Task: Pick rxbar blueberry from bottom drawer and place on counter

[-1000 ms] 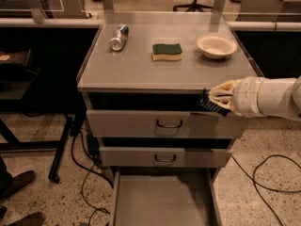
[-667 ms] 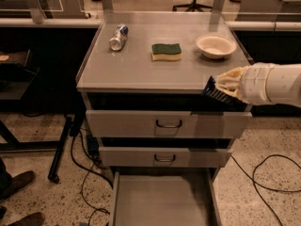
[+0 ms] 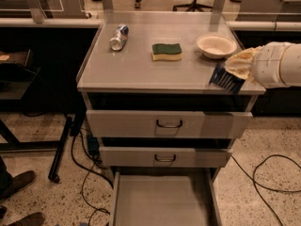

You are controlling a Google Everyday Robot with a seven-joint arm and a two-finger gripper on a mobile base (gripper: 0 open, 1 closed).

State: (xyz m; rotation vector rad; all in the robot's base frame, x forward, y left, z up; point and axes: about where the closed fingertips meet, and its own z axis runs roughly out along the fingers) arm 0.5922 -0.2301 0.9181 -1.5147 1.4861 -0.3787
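The rxbar blueberry (image 3: pixel 225 79), a dark flat bar with pale stripes, hangs tilted over the front right corner of the counter (image 3: pixel 141 72). My gripper (image 3: pixel 239 66), beige-covered at the end of a white arm coming in from the right, is shut on the bar's upper end. Whether the bar's lower edge touches the counter cannot be told. The bottom drawer (image 3: pixel 162 201) is pulled out, and the part of its plain grey floor in view is bare. The two handled drawers above it are closed.
On the counter lie a can (image 3: pixel 119 36) on its side at the back left, a green-and-yellow sponge (image 3: pixel 167 51) in the middle and a white bowl (image 3: pixel 216 45) just behind the gripper. Cables (image 3: pixel 263 173) trail over the floor. A person's shoes (image 3: pixel 19 185) show at the lower left.
My gripper has risen with the bar from in front of the top drawer's right end to over the counter's front right corner, shifting slightly right.
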